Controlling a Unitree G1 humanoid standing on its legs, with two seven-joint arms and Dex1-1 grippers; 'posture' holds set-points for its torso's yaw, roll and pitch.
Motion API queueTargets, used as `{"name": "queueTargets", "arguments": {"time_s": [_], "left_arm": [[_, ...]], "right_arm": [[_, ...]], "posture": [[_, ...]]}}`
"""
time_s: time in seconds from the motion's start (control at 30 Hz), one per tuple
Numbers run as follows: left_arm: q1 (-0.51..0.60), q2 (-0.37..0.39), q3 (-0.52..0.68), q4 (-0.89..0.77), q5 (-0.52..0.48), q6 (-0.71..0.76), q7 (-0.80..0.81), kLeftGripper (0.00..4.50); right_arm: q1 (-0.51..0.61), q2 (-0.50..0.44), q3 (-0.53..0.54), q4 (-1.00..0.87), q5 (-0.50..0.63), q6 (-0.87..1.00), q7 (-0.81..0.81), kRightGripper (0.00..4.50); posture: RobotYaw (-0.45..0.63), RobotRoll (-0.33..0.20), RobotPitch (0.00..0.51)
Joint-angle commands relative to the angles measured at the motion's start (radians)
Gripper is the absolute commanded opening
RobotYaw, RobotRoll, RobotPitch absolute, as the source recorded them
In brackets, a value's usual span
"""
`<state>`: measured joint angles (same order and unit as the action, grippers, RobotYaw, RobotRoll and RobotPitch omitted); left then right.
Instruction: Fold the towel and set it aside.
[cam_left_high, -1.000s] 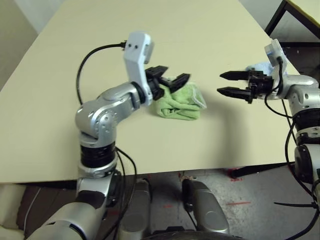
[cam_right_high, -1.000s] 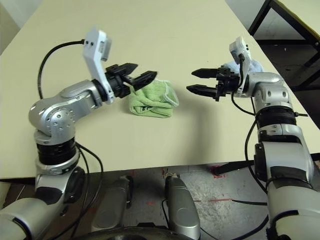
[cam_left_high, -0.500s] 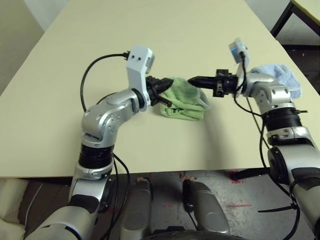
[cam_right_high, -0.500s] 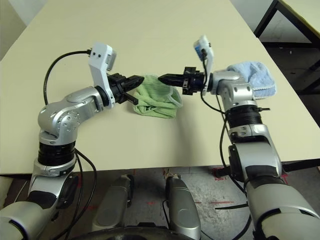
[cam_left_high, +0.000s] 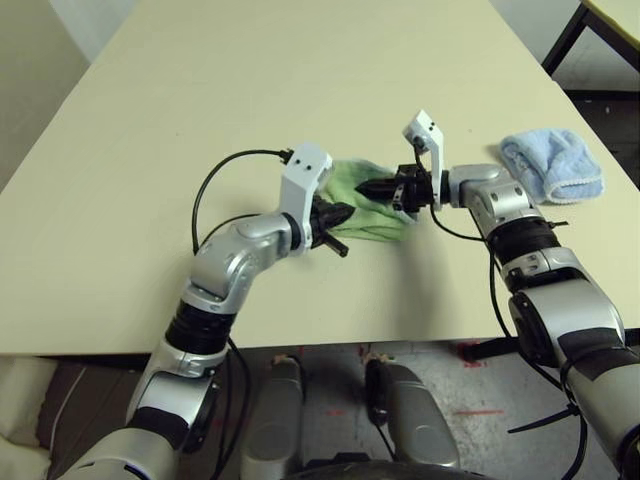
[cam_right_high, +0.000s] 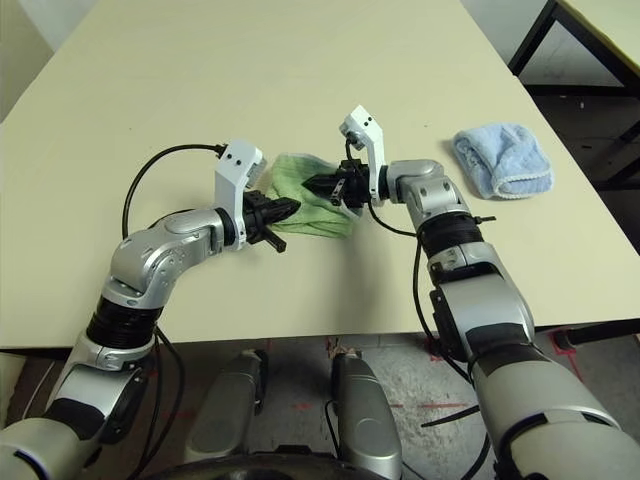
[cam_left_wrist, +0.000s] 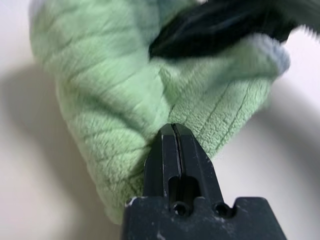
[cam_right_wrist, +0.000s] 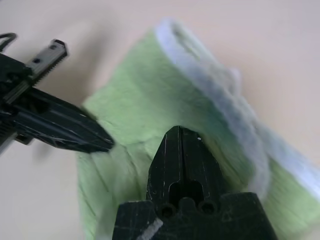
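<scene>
The towel (cam_left_high: 365, 198) is partway through a fold mid-table (cam_left_high: 200, 120). The left gripper (cam_left_high: 338, 214) and right gripper (cam_left_high: 375, 187) each have jaws pressed together, tips against it. A blue cloth (cam_left_high: 552, 165) sits by the right edge.

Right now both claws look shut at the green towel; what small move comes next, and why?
Probably lower the held edge to finish the fold, then open both claws. The left claw and right claw are shut at the towel, which is partway through a fold; the fold needs laying down before they let go.
</scene>
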<state>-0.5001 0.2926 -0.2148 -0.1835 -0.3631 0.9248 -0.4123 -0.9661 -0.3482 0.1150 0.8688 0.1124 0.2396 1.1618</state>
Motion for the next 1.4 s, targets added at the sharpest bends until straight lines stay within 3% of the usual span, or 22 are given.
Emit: {"name": "queueTargets", "arguments": {"time_s": [0.03, 0.3, 0.47, 0.63, 0.77, 0.8, 0.9, 1.07, 1.23, 1.4], "left_arm": [[0.025, 0.009, -0.017, -0.004, 0.018, 0.006, -0.009, 0.04], [0.026, -0.002, -0.009, -0.006, 0.023, 0.005, -0.004, 0.04], [0.006, -0.033, 0.023, -0.028, 0.002, 0.010, 0.005, 0.04], [-0.032, -0.067, 0.079, -0.084, -0.040, 0.064, 0.014, 0.00], [-0.060, -0.092, 0.123, -0.137, -0.083, 0.105, 0.025, 0.93], [-0.069, -0.106, 0.148, -0.157, -0.102, 0.113, 0.034, 1.42], [-0.097, -0.150, 0.247, -0.205, -0.174, 0.174, 0.071, 2.41], [-0.116, -0.106, 0.333, -0.218, -0.196, 0.253, 0.114, 4.37], [-0.074, -0.023, 0.342, -0.169, -0.169, 0.265, 0.129, 4.48], [-0.056, -0.011, 0.329, -0.093, -0.165, 0.264, 0.123, 4.48]], "right_arm": [[0.000, -0.027, 0.012, 0.051, -0.037, -0.028, -0.007, 0.00], [0.005, -0.045, 0.002, 0.113, -0.054, -0.074, -0.009, 0.00], [-0.018, -0.038, -0.068, 0.105, 0.025, -0.100, 0.056, 0.00], [-0.044, -0.100, -0.134, 0.068, 0.116, -0.084, 0.242, 1.37], [-0.060, -0.167, -0.157, 0.056, 0.149, -0.052, 0.334, 2.89], [-0.066, -0.184, -0.166, 0.062, 0.153, -0.053, 0.339, 3.41], [-0.082, -0.218, -0.194, 0.086, 0.152, -0.084, 0.317, 4.42], [-0.064, -0.247, -0.208, 0.090, 0.139, -0.156, 0.312, 4.50], [-0.006, -0.278, -0.203, 0.061, 0.133, -0.209, 0.350, 4.50], [0.073, -0.313, -0.185, -0.014, 0.130, -0.207, 0.400, 4.50]], "posture": [[0.14, 0.000, 0.150], [0.14, 0.000, 0.152], [0.14, 0.000, 0.152], [0.14, 0.000, 0.149], [0.14, 0.000, 0.148], [0.14, 0.000, 0.148], [0.13, 0.000, 0.146], [0.14, 0.000, 0.144], [0.13, 0.000, 0.143], [0.12, 0.000, 0.141]]}}
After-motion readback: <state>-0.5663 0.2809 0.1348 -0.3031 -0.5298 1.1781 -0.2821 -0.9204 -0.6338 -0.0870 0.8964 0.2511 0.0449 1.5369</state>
